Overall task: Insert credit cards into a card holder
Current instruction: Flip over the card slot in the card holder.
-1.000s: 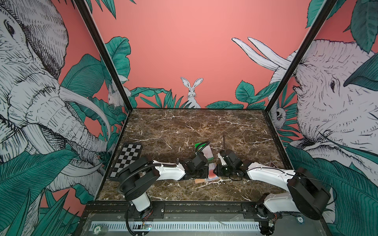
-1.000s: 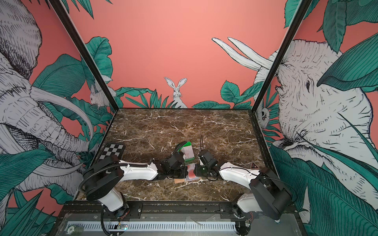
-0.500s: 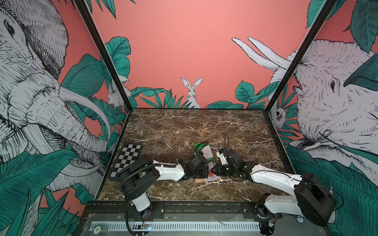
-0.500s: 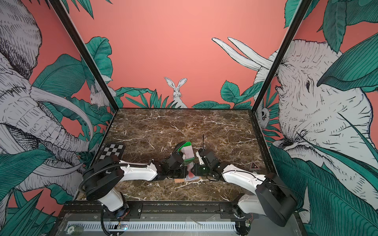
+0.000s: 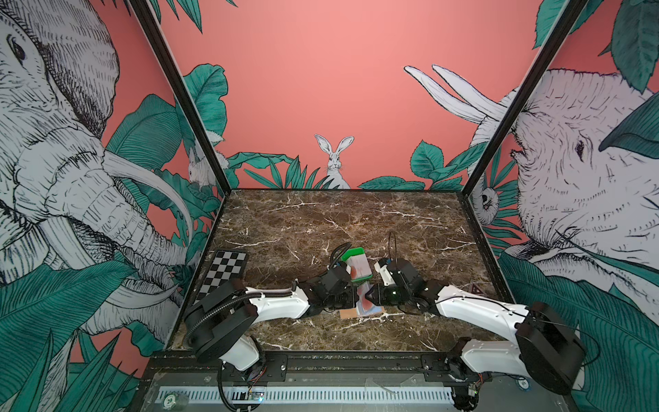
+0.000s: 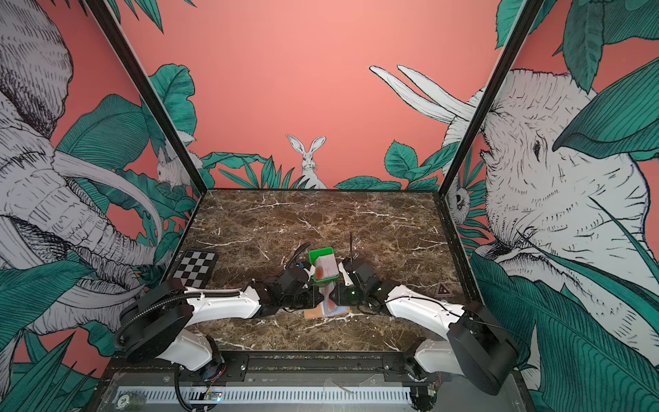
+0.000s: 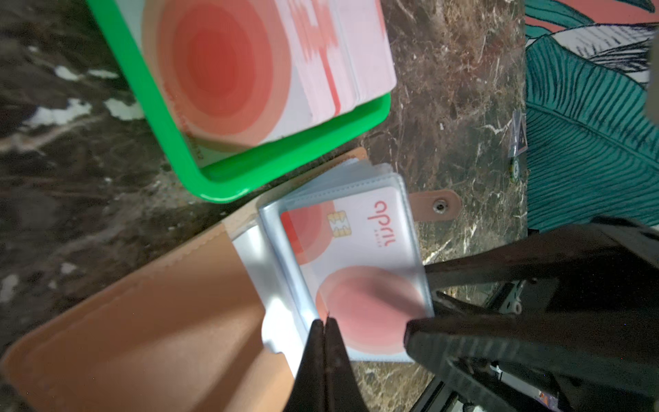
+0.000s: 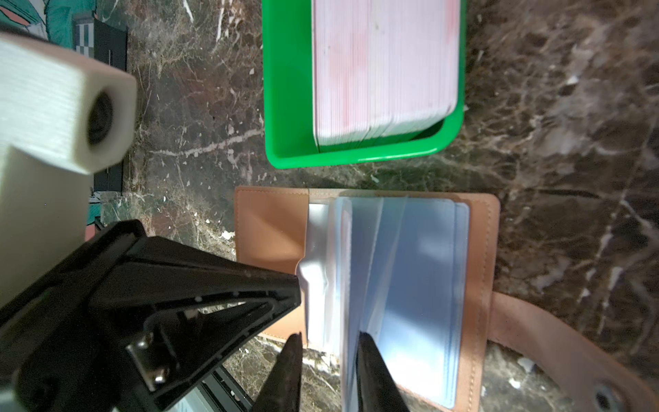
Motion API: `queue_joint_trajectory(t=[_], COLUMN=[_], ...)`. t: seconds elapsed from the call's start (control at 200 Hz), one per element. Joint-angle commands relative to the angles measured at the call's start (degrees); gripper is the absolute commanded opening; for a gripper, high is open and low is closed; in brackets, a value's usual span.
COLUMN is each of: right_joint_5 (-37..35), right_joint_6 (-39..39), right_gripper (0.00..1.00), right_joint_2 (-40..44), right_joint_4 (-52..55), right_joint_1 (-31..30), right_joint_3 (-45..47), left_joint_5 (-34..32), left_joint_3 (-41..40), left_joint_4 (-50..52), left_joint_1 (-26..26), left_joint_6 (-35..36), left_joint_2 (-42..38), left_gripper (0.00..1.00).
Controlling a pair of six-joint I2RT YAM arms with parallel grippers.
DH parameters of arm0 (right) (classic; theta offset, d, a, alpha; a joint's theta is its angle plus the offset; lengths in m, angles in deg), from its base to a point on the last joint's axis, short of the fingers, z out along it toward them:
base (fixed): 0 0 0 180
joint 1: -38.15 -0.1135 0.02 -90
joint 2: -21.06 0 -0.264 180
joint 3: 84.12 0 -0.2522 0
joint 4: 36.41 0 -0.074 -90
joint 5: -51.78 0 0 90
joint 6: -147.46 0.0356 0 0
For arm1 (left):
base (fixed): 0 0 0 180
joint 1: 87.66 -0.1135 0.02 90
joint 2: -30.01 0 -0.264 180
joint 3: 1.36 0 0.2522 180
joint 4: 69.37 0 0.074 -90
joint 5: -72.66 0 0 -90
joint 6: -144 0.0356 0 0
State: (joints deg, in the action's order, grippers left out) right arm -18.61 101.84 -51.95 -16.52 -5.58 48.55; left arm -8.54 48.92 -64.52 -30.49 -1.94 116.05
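The card holder (image 7: 142, 321) is a tan, stitched leather fold lying open and flat on the marble table (image 5: 321, 221), near the front edge at about 6 o'clock in both top views (image 5: 347, 314) (image 6: 313, 313). Its strap (image 7: 437, 206) with a metal snap stud sticks out past one side. A sheaf of clear plastic sleeves (image 8: 420, 267) fans up from the spine. One sleeve shows a white card (image 7: 363, 249) with red-orange circles, a gold chip and red lettering.

Just beyond the holder, at its 12 o'clock, sits a green tray (image 7: 285, 160) holding a stack of cards (image 8: 385, 71).

The left gripper (image 7: 323, 342) comes in from the holder's 9 o'clock with its jaws pressed fully together. The tips sit at a crumpled sleeve edge, but I cannot tell whether that edge is pinched.

The right gripper (image 8: 328, 337) comes in from 3 o'clock with its jaws parted a little. Several sleeve leaves stand in the gap and are not squeezed.

Compared with a second ago, the right gripper has edged toward 9 o'clock, closer over the holder, and its elbow has swung out toward 3 o'clock. The left arm has shifted toward 9 o'clock; the tray and holder sit as before.
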Motion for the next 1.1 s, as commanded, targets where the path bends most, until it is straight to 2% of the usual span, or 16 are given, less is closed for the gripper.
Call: queue_joint_trajectory(t=[0.0,0.445,0.75,0.93,1.095], right_joint_5=[-2.2,-5.6,-5.4,-4.9,-4.6], right_joint_6=[-0.9,-0.9,-0.5,-0.4,-0.6], right_gripper=[0.27,0.29,0.41,0.42,0.44], right_joint_2=[-0.7,-4.0,-6.3,-7.5,-8.5], right_joint_4=[1.7,4.2,3.9,3.3,3.3], right_joint_1=[-0.9,-5.7,-8.1,-9.1,-10.0], right_joint_3=[-1.9,-6.7,-8.9,-9.6,-10.5], left_joint_5=[-0.8,-1.6,-0.4,1.0,1.3], left_joint_3=[-0.9,-7.3,-10.0,-11.6,-11.9], left_joint_4=[3.7,0.5,-4.3,-7.7,-6.9], left_joint_1=[-0.4,-1.1,-2.1,-3.3,-4.1], left_joint_6=[-0.4,-3.0,-4.6,-5.8,-5.4], left_joint_2=[-2.7,-4.9,-3.8,-4.0,-5.0], left_gripper=[0.02,0.00,0.00,0.00,0.00])
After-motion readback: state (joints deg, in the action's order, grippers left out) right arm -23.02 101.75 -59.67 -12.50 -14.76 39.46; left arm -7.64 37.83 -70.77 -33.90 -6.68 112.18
